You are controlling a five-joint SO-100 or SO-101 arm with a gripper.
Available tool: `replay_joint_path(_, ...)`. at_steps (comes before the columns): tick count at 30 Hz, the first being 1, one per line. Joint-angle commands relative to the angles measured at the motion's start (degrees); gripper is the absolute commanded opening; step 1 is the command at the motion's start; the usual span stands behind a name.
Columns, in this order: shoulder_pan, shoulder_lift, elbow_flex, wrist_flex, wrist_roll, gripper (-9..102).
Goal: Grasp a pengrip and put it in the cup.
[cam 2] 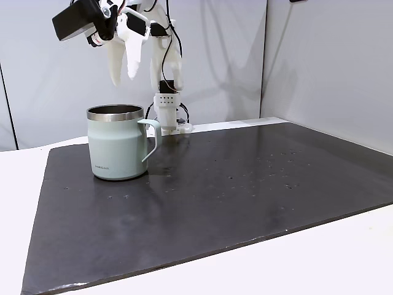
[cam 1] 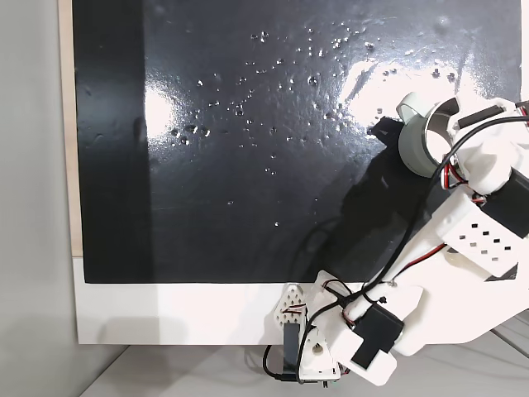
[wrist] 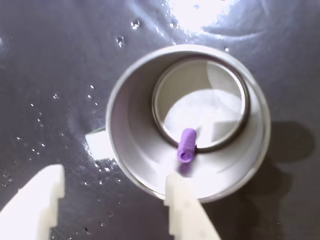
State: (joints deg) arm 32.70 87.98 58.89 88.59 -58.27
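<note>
Grey walls behind, white table (cam 2: 344,246) carrying a big glossy black mat (cam 2: 245,190) speckled with small droplets or marks. White SO-100-type arm (cam 1: 463,240) mounted at the table edge, reaching over the mat's corner in the top-down fixed view.

Cup (cam 2: 118,142) — pale grey-green mug, steel rim and inside, loop handle — stands upright on the mat, near the arm base in the side fixed view. Gripper (cam 2: 126,69) hangs above the cup's mouth, clear of the rim, fingers pointing down.

Wrist view: gripper (wrist: 115,200) fingers spread apart, nothing between them. Pengrip (wrist: 186,145) — small purple ribbed tube — lies inside the cup (wrist: 125,125), on its side at the edge of the steel bottom.

Step judgement: release looks done; the pengrip is in the cup, so the placing goal reads as met. Next move likely just a retreat — lift straight up and pull back toward the base, keeping the fingers off the rim and handle so the mug isn't knocked or dragged.
</note>
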Motion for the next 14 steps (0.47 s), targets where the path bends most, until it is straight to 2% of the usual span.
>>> replay_joint_path(1, 0.35, 3.87, -0.44, 0.26, -0.26, 26)
replay_joint_path(14, 0.18, 4.66, -0.53, 1.05, -0.44, 25)
